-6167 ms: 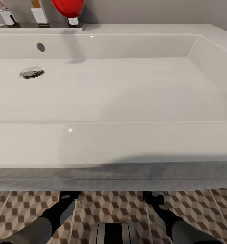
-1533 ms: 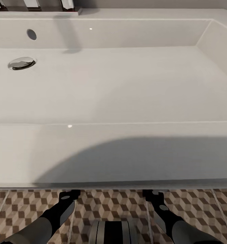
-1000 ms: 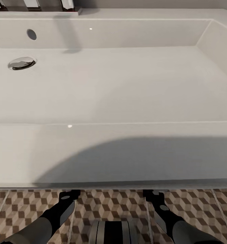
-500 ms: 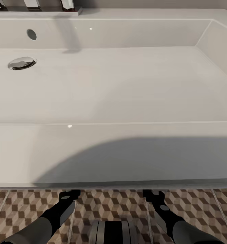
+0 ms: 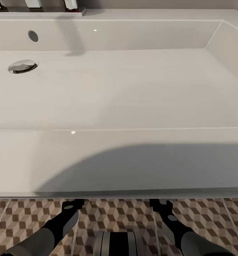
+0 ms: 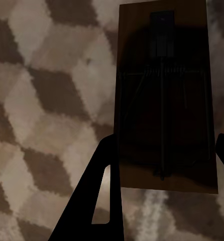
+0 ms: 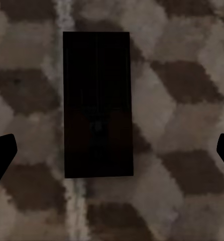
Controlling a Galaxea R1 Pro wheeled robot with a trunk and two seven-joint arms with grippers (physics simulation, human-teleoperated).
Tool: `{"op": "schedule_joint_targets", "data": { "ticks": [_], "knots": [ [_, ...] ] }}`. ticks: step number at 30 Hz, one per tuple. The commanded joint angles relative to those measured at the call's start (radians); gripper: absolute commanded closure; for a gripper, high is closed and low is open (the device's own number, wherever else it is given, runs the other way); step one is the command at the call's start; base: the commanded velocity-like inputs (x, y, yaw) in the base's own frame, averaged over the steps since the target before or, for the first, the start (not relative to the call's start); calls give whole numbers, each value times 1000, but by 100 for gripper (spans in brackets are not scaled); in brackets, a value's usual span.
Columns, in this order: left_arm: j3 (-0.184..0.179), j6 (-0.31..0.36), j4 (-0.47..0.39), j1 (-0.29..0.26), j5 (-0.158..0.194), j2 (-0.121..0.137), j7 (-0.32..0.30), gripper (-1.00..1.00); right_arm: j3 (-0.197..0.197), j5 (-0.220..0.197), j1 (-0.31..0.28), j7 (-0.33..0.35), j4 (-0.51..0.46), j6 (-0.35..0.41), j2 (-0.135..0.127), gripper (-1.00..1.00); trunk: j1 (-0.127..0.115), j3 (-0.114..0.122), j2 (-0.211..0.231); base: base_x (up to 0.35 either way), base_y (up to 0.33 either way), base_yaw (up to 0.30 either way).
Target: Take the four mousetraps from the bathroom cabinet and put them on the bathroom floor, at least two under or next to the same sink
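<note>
A brown wooden mousetrap (image 6: pixel 164 100) with dark metal parts sits between the fingers (image 6: pixel 104 191) of my left gripper (image 6: pixel 164 148), which touch its long edges just above the cube-pattern bathroom floor (image 6: pixel 46 100). A second mousetrap (image 7: pixel 97 103), dark in shadow, lies flat on the floor across a grout line. My right gripper (image 7: pixel 112 150) is open wide around it, fingertips well clear of its sides. In the head view the white bathroom sink (image 5: pixel 119 167) spreads in front of me and both forearms (image 5: pixel 67 215) reach under its front edge, hiding the grippers there.
The sink's chrome drain (image 5: pixel 22 66) and overflow hole (image 5: pixel 33 36) are at the back left, with tap bases (image 5: pixel 70 5) along the rear ledge. Patterned floor tiles (image 5: pixel 111 213) show below the sink's front edge, and my base (image 5: pixel 115 244) is between the arms.
Nothing has moved over the last second and a half. Since the earliest frame the head camera has shifted, so the sink's front edge sits lower in the picture.
</note>
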Motion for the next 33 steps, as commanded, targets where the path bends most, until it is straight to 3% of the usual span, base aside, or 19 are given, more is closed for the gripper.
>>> {"op": "schedule_joint_targets", "data": {
  "ticks": [1,33],
  "knots": [
    [-8,6,-3,0,4,1,8,100,5,-7,0,-3,1,-4,0,-100,0,-1,0,0,0,0],
    [-9,7,33,0,15,4,7,100,5,-6,0,-3,1,-4,2,-100,0,-1,0,0,0,0]
  ]
}}
